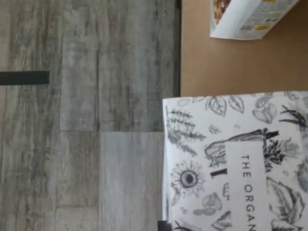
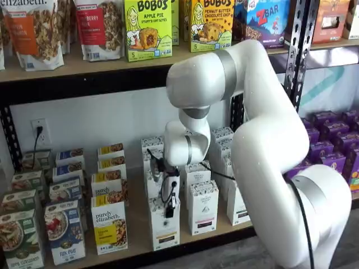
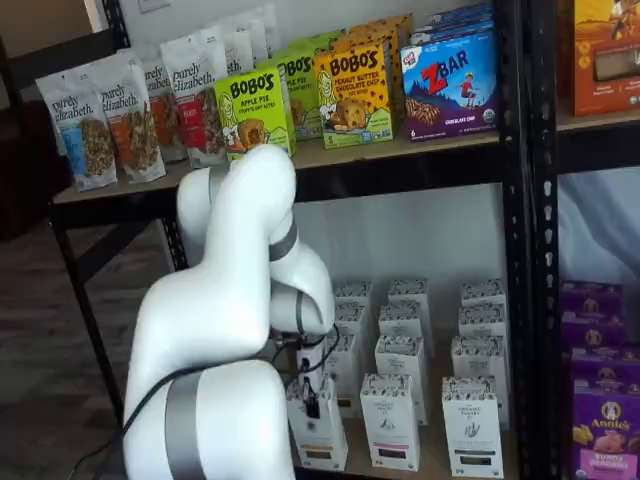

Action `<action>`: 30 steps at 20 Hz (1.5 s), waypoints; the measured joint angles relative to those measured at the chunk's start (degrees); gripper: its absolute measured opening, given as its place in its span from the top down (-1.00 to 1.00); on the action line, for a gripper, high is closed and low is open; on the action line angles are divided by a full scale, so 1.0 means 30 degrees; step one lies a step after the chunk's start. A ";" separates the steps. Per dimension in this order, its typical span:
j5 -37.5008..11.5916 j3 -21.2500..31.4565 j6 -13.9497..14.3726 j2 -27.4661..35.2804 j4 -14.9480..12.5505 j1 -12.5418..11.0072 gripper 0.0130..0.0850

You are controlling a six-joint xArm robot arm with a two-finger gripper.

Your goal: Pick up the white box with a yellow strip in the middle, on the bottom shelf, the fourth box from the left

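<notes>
White box (image 2: pixel 164 227) on bottom shelf (image 2: pixel 140 238), gripper (image 2: pixel 169 208) clamped on top, arm bent dwn.

On the upper shelf we see Bobo's Apple Pie boxes (image 2: pixel 148 28) and a ZBar box (image 3: pixel 450 85) further right. Purple Annie's boxes (image 3: pixel 603 425) stand low at the far right.

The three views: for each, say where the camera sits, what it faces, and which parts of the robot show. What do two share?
Wrist view: on the wrist, looking down on the white box, shelf board and floor; a dark gripper fingertip at the bottom edge.
Shelf view: in front, facing the shelves; arm and gripper at the box.
Other shelf view: in front, from the side; arm, gripper.
Shared: both shelf views show the gripper shut on the white box on the bottom shelf.
</notes>
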 joint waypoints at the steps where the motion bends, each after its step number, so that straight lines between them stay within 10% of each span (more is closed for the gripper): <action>1: -0.0103 0.0337 -0.0131 -0.0208 0.0147 0.0014 0.00; 21: -0.3912 0.7756 -0.3376 -0.4354 0.4846 0.1696 0.00; 30: -0.4921 1.0362 -0.6526 -0.6203 0.8936 0.2659 0.00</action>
